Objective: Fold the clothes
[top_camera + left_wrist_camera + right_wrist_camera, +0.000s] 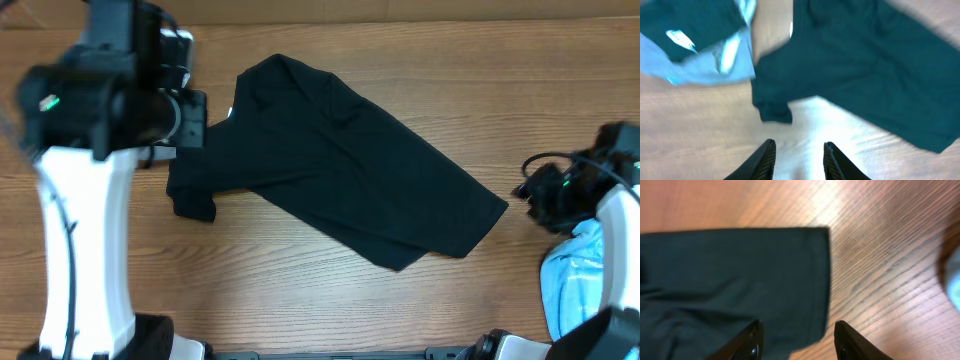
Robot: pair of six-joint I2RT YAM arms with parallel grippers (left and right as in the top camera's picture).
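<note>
- Overhead, the black T-shirt (340, 160) lay slantwise across the middle of the wooden table (300, 310).
- Soft, light, limp cloth, probably best pinched at a hem corner or sleeve.
- Left gripper (799, 150) and right gripper (797, 330) both stood parted, holding nothing; the right hung over the hem.
- White neck label (791, 29) showed, but nothing on it could be read.

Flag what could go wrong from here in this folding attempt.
The plain black cotton T-shirt lies diagonally with its sleeve bunched, so a fold may come out crooked. The open right tool hangs over only the shirt's edge and might slip off it. Light-blue cloth lies close beside the sleeve; the open left tool could snag it.
</note>
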